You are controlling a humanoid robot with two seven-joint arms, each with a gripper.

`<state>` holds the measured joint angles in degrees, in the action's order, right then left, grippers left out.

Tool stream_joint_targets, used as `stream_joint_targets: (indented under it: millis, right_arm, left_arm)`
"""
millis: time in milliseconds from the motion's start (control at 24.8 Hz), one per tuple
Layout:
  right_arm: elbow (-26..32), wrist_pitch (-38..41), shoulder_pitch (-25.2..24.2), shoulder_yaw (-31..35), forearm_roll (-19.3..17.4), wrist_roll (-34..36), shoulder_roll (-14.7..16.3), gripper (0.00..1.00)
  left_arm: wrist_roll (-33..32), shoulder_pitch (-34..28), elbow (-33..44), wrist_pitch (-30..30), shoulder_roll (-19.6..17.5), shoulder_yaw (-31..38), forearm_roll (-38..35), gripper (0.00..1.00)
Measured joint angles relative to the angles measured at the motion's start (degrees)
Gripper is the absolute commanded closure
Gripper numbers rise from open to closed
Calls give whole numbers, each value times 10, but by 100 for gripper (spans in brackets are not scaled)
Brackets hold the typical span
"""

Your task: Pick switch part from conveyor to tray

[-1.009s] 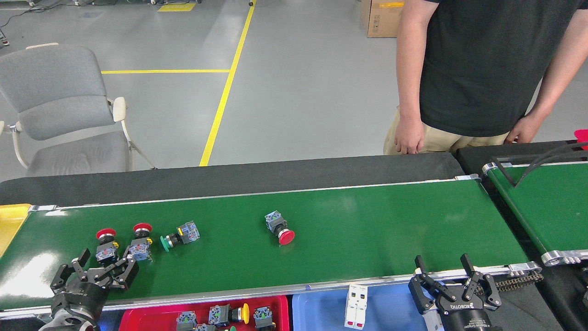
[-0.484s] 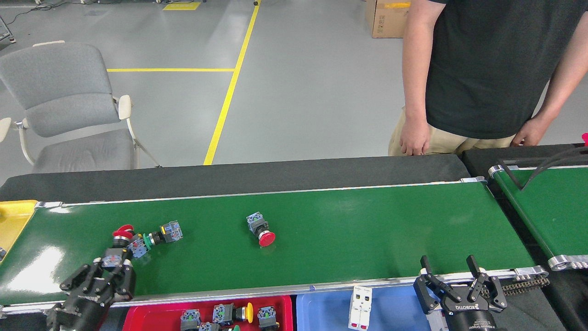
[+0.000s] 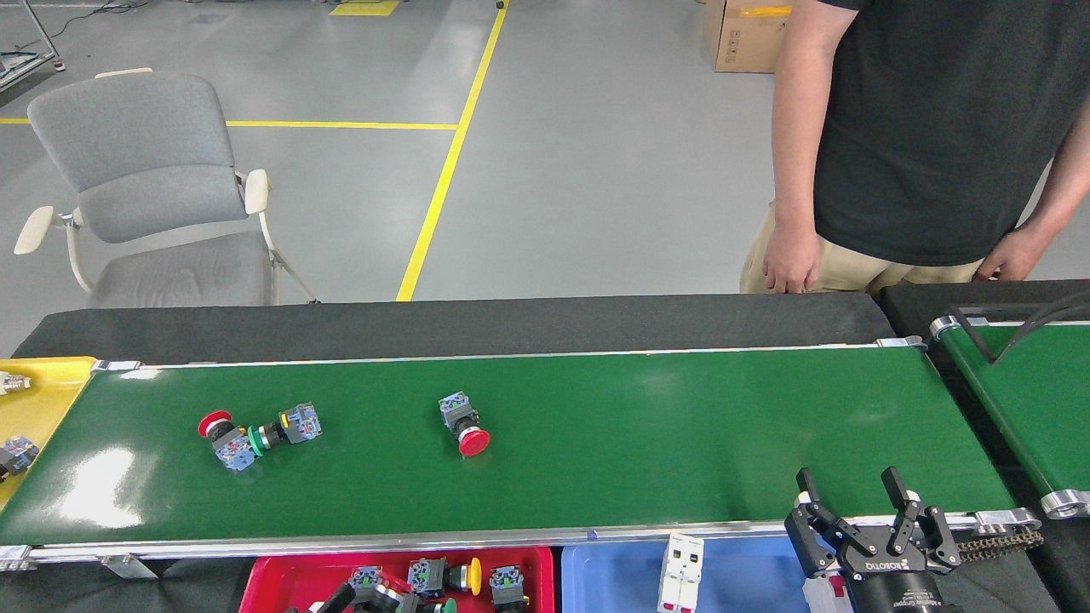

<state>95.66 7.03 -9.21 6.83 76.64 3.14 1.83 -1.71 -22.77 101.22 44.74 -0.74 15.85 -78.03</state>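
The right hand point(image 3: 869, 519), a black two-fingered unit, is seen at the near right edge with its fingers spread wide and nothing between them, over the near silver rail of the long glossy dark-green conveyor belt point(image 3: 647, 434). The left hand point(image 3: 341, 601) is glimpsed only as a dark tip at the bottom edge, over the red plastic tray point(image 3: 264, 587); whether it is spread or closed cannot be told. In that tray several small switch parts point(image 3: 443, 577) are lying, one with a yellow cap. Just right of it a blue plastic tray point(image 3: 596, 579) is seen, with a white rectangular block point(image 3: 681, 579) in it.

On the belt, a red-capped switch part point(image 3: 462, 423) lies on its side near the middle. Further left, a second red-capped switch part point(image 3: 225, 436) and a green-capped switch part point(image 3: 281, 428) lie touching each other. A yellow tray point(image 3: 38, 400) is placed at the belt's left end. A shorter green belt point(image 3: 1022, 400) stands at the right. Beyond the black worktop strip point(image 3: 443, 328), a grey padded chair point(image 3: 153, 196) stands on the floor at far left, and a person in a black shirt point(image 3: 928, 128) stands at far right.
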Motion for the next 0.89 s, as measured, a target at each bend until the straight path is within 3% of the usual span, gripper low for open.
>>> stream_joint_targets:
  millis: [121,283,404,606,888]
  right_arm:
    - [2,-1,0,-1,2,-10,3,0]
    - [7,7,-4,-16,2,-12,14,0]
    - [19,11,-18,-20,2,-13,15,0]
    - [31,29,-37,-22,2,-14,16,0]
    - [31,62,-35,-23,3,-15,16,0]
  left_arm:
    - [-2,2,0,-21,5,67,0,0]
    - [-1,14,-17,-182,-7,131,-3,0]
    - [1,15,-44,-256,-28,139,-9,0]
    - [2,30,-58,-292,-37,138,-10,0]
    - [3,139,-191,-304,-127,133,-11,1]
